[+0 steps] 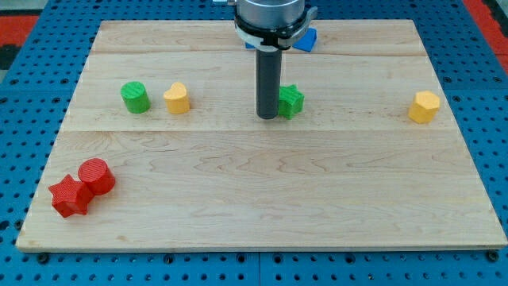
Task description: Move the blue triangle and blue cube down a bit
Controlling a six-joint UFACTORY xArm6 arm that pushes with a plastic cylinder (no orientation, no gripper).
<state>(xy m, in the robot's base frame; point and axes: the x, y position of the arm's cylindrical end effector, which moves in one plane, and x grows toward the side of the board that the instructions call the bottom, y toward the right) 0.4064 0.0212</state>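
Two red blocks [82,186]; two green [135,97]; two yellow [177,98]

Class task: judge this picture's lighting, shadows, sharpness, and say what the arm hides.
Camera view: even, soft light, no glare on the wooden board; faint shadows beside blocks; sharp focus throughout. My tip sits just left of the green star; the arm hides most of a blue block.

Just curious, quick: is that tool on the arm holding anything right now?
My tip: bare rod, no jaws, holding nothing; it sits just left of the green star.
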